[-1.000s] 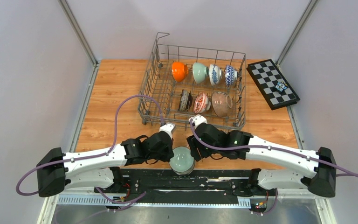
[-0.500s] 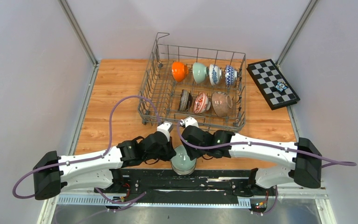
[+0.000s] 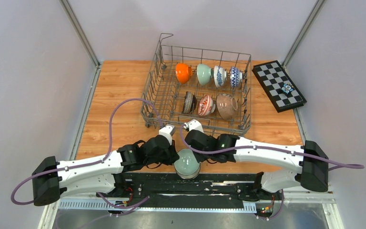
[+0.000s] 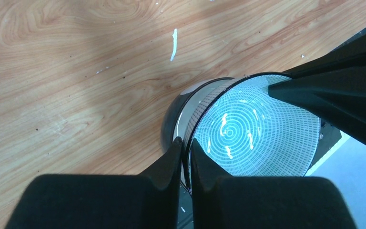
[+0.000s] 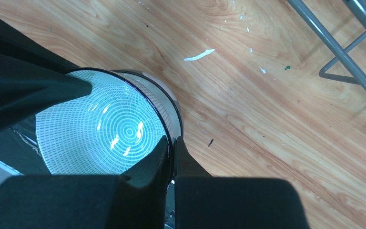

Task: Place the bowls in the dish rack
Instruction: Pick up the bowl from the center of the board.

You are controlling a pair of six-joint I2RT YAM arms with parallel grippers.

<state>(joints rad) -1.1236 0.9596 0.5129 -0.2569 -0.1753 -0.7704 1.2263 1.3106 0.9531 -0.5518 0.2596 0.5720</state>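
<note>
A pale green bowl (image 3: pixel 187 162) with a dark rim stands tilted at the table's near edge, between both arms. My left gripper (image 3: pixel 176 156) is shut on its left rim; in the left wrist view the fingers (image 4: pixel 172 157) pinch the rim closely, and the ringed inside of the bowl (image 4: pixel 262 129) faces the camera. My right gripper (image 3: pixel 198 155) is shut on the opposite rim of the bowl (image 5: pixel 105 129), its fingertips (image 5: pixel 178 152) tight on the edge. The dish rack (image 3: pixel 151 90) stands behind, holding several bowls on edge in two rows, among them an orange one (image 3: pixel 183 73).
A black-and-white chequered board (image 3: pixel 279 86) lies at the back right with a small object on it. The rack's near wire corner (image 5: pixel 343 52) shows in the right wrist view. The black base rail (image 3: pixel 186 183) runs just below the bowl.
My right gripper has moved left onto the bowl's rim and shut on it. My left gripper's hold on the other rim has eased slightly; the bowl has barely shifted.
</note>
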